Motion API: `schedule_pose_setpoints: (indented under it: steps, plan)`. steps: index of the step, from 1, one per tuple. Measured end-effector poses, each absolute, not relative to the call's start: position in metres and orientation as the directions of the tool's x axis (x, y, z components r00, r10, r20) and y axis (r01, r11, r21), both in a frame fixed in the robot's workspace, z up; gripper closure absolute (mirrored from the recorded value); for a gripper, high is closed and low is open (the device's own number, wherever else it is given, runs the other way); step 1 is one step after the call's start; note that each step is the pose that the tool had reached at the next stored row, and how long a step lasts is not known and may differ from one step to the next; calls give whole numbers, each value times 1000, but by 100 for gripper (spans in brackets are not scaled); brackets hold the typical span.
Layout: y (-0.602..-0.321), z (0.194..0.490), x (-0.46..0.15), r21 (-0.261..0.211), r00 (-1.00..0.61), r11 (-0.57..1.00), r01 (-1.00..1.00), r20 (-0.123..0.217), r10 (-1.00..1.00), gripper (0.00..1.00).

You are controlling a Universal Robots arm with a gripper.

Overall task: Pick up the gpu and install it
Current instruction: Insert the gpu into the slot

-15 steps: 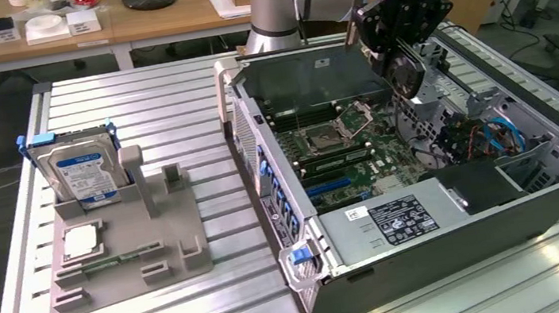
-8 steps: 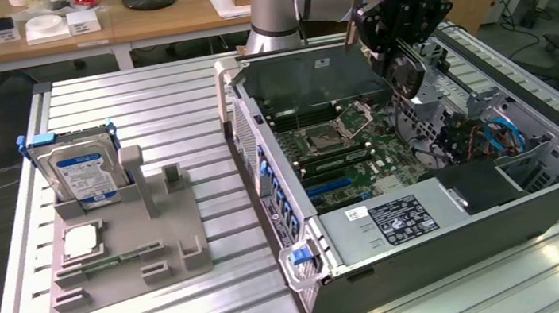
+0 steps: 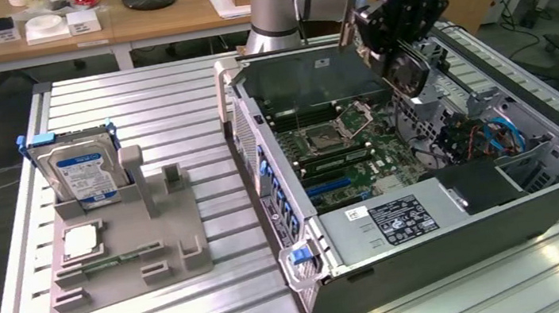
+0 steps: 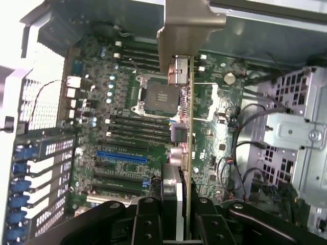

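Observation:
My gripper (image 3: 404, 25) hangs over the far side of the open computer case (image 3: 299, 226), shut on the gpu (image 3: 406, 70), a thin dark card held on edge above the motherboard (image 3: 337, 145). In the wrist view the gpu (image 4: 180, 148) runs edge-on away from the gripper (image 4: 176, 222), its pale metal bracket (image 4: 190, 28) at the far end. Below it lie the motherboard's empty processor socket (image 4: 159, 95) and a blue expansion slot (image 4: 122, 155). The card is above the board and touches no slot.
On the exterior view's left, a grey holder (image 3: 125, 251) carries a silver hard drive (image 3: 79, 169), a processor (image 3: 79, 241) and a green memory stick (image 3: 111, 263). A power supply (image 3: 394, 218), cables (image 3: 490, 134) and a drive cage (image 4: 296, 138) crowd the case.

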State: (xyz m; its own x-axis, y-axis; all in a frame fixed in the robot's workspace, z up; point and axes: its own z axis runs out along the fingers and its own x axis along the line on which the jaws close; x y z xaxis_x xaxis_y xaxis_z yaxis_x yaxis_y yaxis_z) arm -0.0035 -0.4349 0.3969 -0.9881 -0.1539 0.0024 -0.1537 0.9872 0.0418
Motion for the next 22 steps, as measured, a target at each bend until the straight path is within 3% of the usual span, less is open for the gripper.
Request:
schedule_pose_setpoints:
  steps: [22]
  plan:
    - [-435,396,-4,42,-859,858,-511,2,-512,72]
